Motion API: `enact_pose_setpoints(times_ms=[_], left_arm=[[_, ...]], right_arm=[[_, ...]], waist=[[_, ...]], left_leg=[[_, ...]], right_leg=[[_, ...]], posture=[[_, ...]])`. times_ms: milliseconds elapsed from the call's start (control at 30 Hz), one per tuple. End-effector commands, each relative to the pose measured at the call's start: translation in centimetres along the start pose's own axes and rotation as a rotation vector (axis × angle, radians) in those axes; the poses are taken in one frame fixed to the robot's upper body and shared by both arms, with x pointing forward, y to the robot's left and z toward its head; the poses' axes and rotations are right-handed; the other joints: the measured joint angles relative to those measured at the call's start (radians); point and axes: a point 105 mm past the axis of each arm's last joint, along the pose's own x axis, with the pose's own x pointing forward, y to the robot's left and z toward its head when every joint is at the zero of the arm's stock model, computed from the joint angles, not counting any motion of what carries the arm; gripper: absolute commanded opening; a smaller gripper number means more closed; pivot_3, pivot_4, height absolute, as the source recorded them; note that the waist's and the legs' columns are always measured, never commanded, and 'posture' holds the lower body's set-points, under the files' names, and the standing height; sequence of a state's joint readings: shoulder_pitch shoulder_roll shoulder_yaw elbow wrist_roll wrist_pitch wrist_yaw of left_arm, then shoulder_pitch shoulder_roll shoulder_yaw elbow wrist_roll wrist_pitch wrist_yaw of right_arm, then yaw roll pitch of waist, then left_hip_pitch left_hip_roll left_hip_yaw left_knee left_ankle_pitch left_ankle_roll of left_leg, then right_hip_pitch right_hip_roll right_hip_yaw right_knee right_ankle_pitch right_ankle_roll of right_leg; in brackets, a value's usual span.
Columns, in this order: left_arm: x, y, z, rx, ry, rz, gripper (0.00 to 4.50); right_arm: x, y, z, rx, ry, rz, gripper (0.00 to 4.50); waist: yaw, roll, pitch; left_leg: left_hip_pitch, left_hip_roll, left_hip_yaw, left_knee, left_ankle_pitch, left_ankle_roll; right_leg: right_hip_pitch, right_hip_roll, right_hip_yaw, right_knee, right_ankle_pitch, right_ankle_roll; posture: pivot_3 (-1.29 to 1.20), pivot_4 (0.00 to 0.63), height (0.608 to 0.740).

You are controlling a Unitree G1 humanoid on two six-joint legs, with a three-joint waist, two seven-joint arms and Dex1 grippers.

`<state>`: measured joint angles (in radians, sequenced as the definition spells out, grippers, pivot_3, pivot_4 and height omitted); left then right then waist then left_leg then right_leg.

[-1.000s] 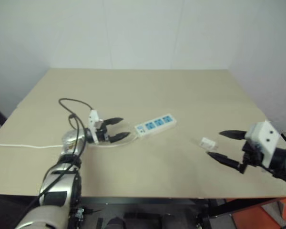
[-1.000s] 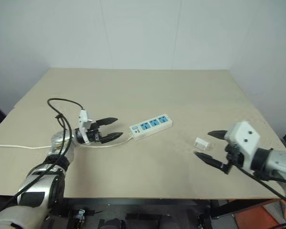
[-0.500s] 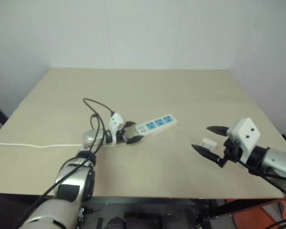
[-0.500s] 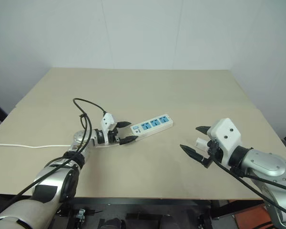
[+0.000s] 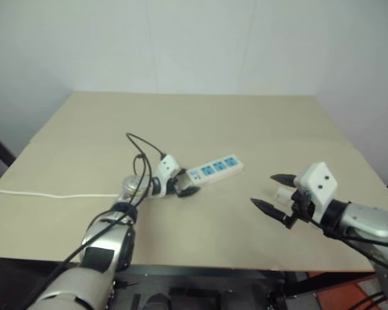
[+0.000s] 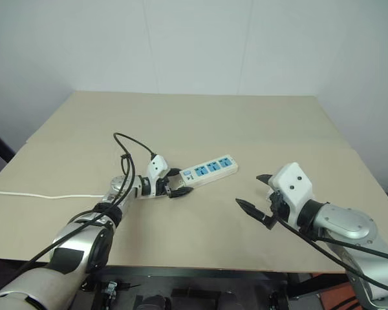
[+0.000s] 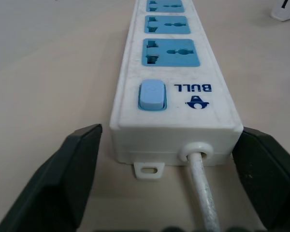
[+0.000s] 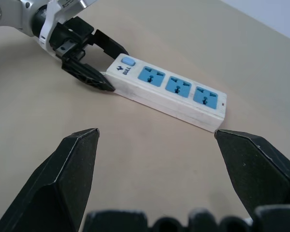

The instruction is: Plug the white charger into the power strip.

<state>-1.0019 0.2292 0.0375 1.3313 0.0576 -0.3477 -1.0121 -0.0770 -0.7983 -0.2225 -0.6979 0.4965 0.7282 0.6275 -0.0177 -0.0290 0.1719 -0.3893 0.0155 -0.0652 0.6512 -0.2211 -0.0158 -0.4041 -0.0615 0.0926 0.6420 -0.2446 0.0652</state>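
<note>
left gripper (image 6: 174, 183): fingers straddle the cord end of the strip (image 6: 210, 170), one each side. Wrist view shows a slight gap on the left, the right finger near or at the edge. Closing in, contact not confirmed. Likely bracing the strip for the plug push.
right gripper (image 6: 253, 194): jaws wide apart, empty, hovering over the table (image 6: 200, 123) right of the strip.
charger (image 5: 283, 194): lying on the table near the right gripper, partly hidden by it, not held.
strip: flat, blue sockets up, all three empty; cord (image 6: 39, 196) trails off the left edge.
containers: none, just sockets.
next: probably pick up the charger.
</note>
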Motion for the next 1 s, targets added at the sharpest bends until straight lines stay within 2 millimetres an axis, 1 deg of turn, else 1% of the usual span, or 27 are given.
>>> enact_pose_setpoints(times_ms=[33, 167, 267, 367, 467, 667, 767, 867, 933, 1000], left_arm=[[0.2, -0.2, -0.3, -0.034, 0.007, -0.003, 3.27], [-0.3, -0.6, -0.4, -0.016, 0.013, -0.06, 3.24], [-1.1, -0.3, 0.1, 0.001, -0.014, -0.083, 3.24], [-2.7, 0.2, 0.6, 0.032, -0.036, -0.114, 3.24], [-5.0, 0.8, 0.7, 0.065, -0.065, -0.123, 3.24], [-9.5, 0.2, 0.1, 0.1, -0.091, -0.21, 3.24], [-10.5, -0.6, -0.4, 0.053, -0.113, -0.247, 3.24], [-10.6, -1.4, -0.7, 0.023, -0.137, -0.27, 3.24], [-10.4, -1.8, -0.6, 0.044, -0.163, -0.283, 3.95], [-10.1, -2.2, -0.5, 0.057, -0.173, -0.295, 4.46]], right_arm=[[-0.1, 0.1, 1.0, -0.025, -0.03, -0.005, 4.5], [0.0, 0.2, 0.8, -0.02, -0.021, 0.002, 4.5], [0.1, 0.3, 0.6, -0.017, -0.015, 0.006, 4.5], [0.1, 0.5, 0.4, -0.007, -0.012, 0.01, 4.5], [0.4, 0.9, -0.1, 0.013, -0.011, 0.02, 4.5], [1.2, 1.4, -0.4, 0.034, -0.018, 0.046, 4.5], [1.6, 1.4, -0.5, 0.042, -0.021, 0.061, 4.5], [1.8, 1.5, -0.4, 0.045, -0.027, 0.075, 4.5], [1.8, 1.4, -0.3, 0.045, -0.027, 0.084, 4.5], [1.8, 1.3, -0.4, 0.044, -0.023, 0.086, 4.5]], waist=[[0.001, 0.0, 0.0], [0.001, 0.0, 0.0], [0.001, 0.0, 0.0], [-0.004, 0.0, 0.0], [-0.014, 0.0, 0.0], [-0.023, 0.0, 0.0], [-0.023, 0.0, 0.0], [-0.021, 0.0, 0.0], [-0.019, 0.0, 0.0], [-0.017, 0.0, 0.0]], left_leg=[[0.0, 0.0, 0.0, 0.0, 0.0, 0.0], [0.0, 0.0, 0.0, 0.0, 0.0, 0.0], [0.0, 0.0, 0.0, 0.0, 0.0, 0.0], [0.0, 0.0, 0.0, 0.0, 0.0, 0.0], [0.0, 0.001, 0.0, -0.001, 0.0, 0.0], [-0.001, 0.001, 0.0, -0.001, 0.0, 0.0], [-0.001, 0.001, 0.0, -0.001, 0.0, 0.0], [-0.001, 0.001, 0.0, -0.001, 0.0, 0.0], [-0.001, 0.001, 0.0, -0.001, 0.0, 0.0], [-0.001, 0.001, 0.0, -0.001, 0.0, 0.0]], right_leg=[[0.0, 0.0, 0.0, 0.0, 0.0, 0.0], [0.0, 0.0, 0.0, 0.0, 0.0, 0.0], [0.0, 0.0, 0.0, 0.0, 0.0, 0.0], [-0.001, 0.0, 0.0, 0.0, 0.0, -0.001], [-0.001, 0.001, 0.0, 0.0, 0.001, -0.002], [-0.001, 0.0, 0.0, 0.0, 0.002, -0.004], [-0.002, 0.0, 0.0, 0.0, 0.003, -0.006], [-0.002, 0.0, 0.0, 0.0, 0.003, -0.006], [-0.001, 0.0, -0.001, 0.0, 0.003, -0.005], [-0.001, 0.0, -0.001, 0.0, 0.003, -0.005]], posture=[[0.0, 0.15, 0.74], [0.0, 0.15, 0.74], [0.0, 0.15, 0.74], [0.0, 0.15, 0.74], [0.0, 0.15, 0.74], [0.0, 0.15, 0.74], [0.0, 0.15, 0.74], [0.0, 0.15, 0.74], [0.0, 0.15, 0.74], [0.0, 0.15, 0.74]])
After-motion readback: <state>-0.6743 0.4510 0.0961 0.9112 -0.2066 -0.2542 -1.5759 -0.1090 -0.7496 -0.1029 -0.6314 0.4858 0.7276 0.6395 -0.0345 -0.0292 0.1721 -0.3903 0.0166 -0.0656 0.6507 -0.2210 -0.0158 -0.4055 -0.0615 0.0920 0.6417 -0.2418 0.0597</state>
